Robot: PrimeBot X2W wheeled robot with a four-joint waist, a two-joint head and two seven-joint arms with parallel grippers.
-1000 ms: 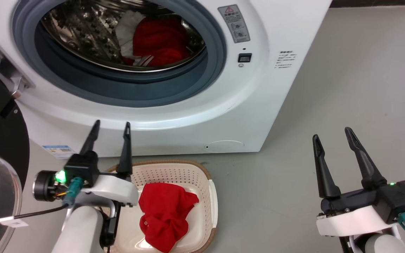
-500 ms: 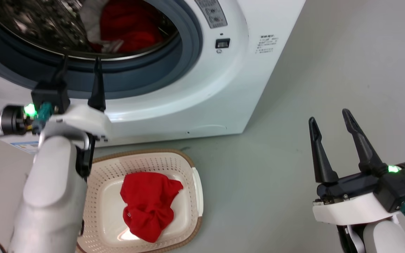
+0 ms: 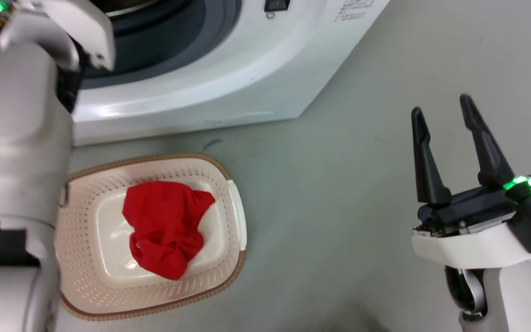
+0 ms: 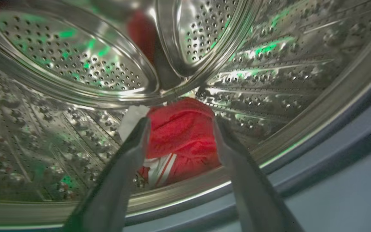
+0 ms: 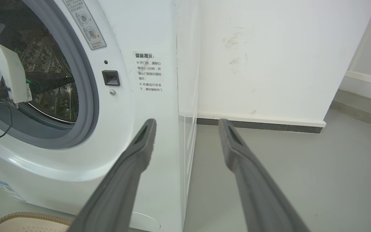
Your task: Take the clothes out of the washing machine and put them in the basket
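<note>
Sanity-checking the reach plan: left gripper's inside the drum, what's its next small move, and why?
Probably advance the left gripper deeper onto the red garment before closing. Its open fingers frame the garment lying low in the steel drum, but whether they touch it I cannot tell.

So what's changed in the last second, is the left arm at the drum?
The left gripper moved forward from above the basket and reached into the washing machine's drum. It is open, its fingers framing the red garment there, not closed on it. Nothing was taken or released. The head view itself also shifted. Unchanged: the right gripper open over the floor, the other red garment lying in the basket.
</note>
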